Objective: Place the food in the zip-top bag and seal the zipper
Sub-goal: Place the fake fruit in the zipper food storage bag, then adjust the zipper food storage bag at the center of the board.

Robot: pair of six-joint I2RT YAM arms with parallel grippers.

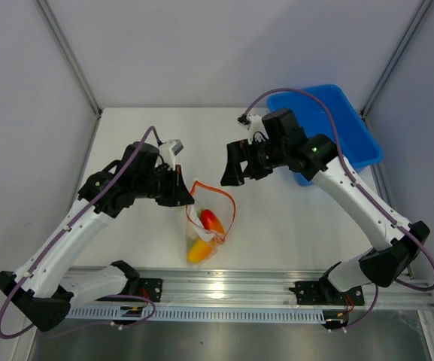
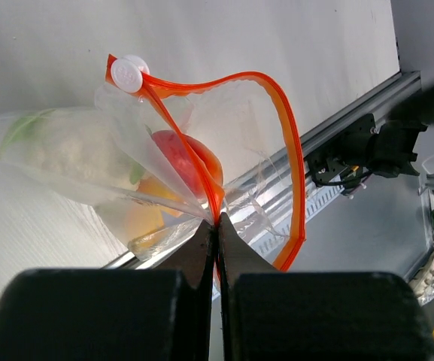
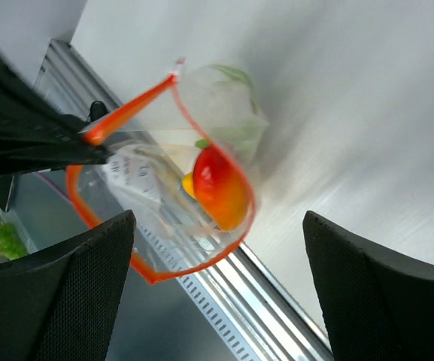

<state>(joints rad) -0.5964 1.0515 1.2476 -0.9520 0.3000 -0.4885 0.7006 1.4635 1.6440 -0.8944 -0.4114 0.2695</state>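
The clear zip-top bag hangs from my left gripper with its mouth open. Its orange-red zipper forms a loop. Inside are the red-orange piece, the yellow-orange piece and the white-and-green lump. My left gripper is shut on the zipper strip and holds that mouth edge up, its fingertips pinching at the strip. A white slider sits at the strip's far end. My right gripper is open and empty above the bag's mouth, the red-orange piece beyond its fingers.
A blue plastic bin stands at the back right behind the right arm. A metal rail runs along the table's near edge, just below the bag. Grey walls close in on both sides.
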